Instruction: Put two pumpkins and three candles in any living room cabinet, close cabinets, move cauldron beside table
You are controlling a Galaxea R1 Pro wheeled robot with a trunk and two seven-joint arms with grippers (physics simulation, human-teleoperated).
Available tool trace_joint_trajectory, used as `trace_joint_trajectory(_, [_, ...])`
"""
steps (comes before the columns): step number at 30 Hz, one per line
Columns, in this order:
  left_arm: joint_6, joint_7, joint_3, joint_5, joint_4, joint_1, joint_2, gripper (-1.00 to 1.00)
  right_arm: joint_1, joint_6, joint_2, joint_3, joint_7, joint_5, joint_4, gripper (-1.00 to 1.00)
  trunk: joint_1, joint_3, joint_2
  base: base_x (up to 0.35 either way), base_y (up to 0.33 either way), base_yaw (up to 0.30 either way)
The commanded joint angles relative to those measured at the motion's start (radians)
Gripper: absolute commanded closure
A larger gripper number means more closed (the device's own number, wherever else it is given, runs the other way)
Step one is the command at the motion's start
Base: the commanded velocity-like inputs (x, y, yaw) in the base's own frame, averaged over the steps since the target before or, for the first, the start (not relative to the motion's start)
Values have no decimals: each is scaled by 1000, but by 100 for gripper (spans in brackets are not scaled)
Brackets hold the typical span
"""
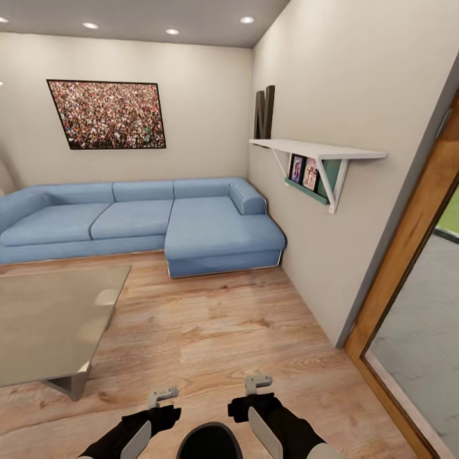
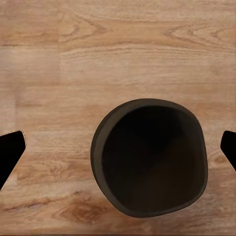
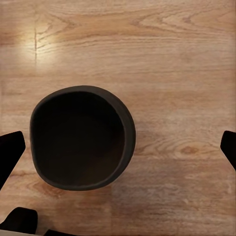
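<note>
The black cauldron (image 1: 209,441) stands on the wood floor just in front of me, between my two arms. From above, its wide dark mouth (image 2: 150,157) lies below my left gripper (image 2: 119,150), whose fingertips are spread far apart, open and holding nothing. My right gripper (image 3: 119,150) hangs over the floor beside the cauldron (image 3: 81,140), also open and empty. In the head view the left gripper (image 1: 162,395) and right gripper (image 1: 258,384) hover low on either side of the pot. The glossy grey table (image 1: 51,319) stands to the front left. The pumpkins, candles and cabinet are out of view.
A blue L-shaped sofa (image 1: 140,220) runs along the back wall. A white wall shelf (image 1: 319,153) with photos juts from the right wall. A wood-framed doorway (image 1: 408,268) opens at the right. Bare wood floor (image 1: 217,319) stretches between table and wall.
</note>
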Motion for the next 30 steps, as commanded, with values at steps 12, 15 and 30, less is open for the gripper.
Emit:
trace_joint_trajectory(12, [1, 8, -8, 11, 10, 0, 1, -100, -1, 1, 0, 5, -9, -8, -2, -100, 46, -39, -85, 0, 0, 0])
trace_joint_trajectory(15, [1, 8, -8, 11, 10, 0, 2, -100, -1, 1, 0, 5, -9, -8, -2, -100, 58, -48, -106, 0, 0, 0])
trace_joint_trajectory(30, [1, 7, -9, 7, 11, 0, 0, -100, -1, 1, 0, 6, -9, -8, -1, -100, 115, -95, -211, 0, 0, 0])
